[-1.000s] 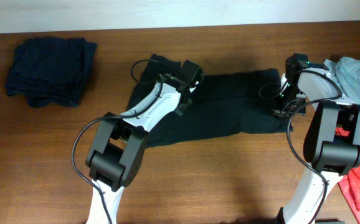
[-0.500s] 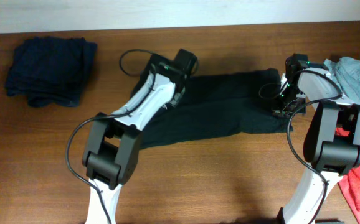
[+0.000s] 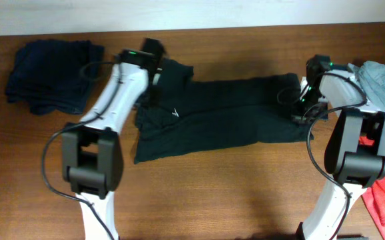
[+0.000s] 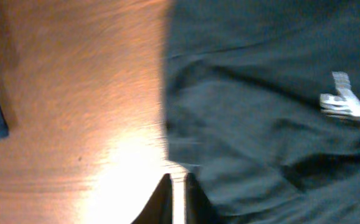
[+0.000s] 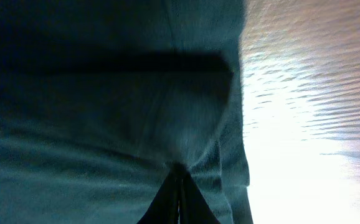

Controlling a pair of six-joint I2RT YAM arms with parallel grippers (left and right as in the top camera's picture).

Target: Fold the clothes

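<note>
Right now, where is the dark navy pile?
Overhead view: the dark navy pile lies at far left, apart from the black T-shirt on its right.

left arm extended forward | left fingers nearly together | right fingers pinched shut

Overhead cam looks down, far; wrist cams close on same black T-shirt.
</note>
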